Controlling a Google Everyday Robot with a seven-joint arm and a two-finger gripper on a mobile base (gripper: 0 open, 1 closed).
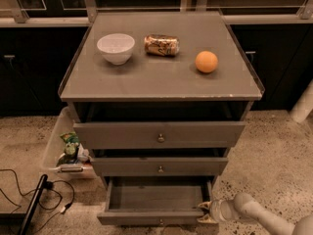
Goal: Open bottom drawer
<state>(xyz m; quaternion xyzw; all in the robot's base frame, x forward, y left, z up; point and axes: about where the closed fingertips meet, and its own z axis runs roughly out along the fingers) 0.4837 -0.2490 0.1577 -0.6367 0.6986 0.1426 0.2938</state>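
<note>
The bottom drawer (156,199) of the grey cabinet is pulled out, showing its plain grey box interior. Its short front (146,218) runs along the lower edge of the view; a bit of its knob shows at the bottom edge. My gripper (208,212) comes in from the lower right on a pale arm and sits at the drawer's front right corner, against the end of the front panel. The middle drawer (160,166) and the tall top drawer (159,134) stand slightly out above it.
On the cabinet top are a white bowl (116,47), a can lying on its side (161,45) and an orange (206,61). A clear bin with packets (66,148) stands on the floor at left. Black cables (29,199) lie at lower left.
</note>
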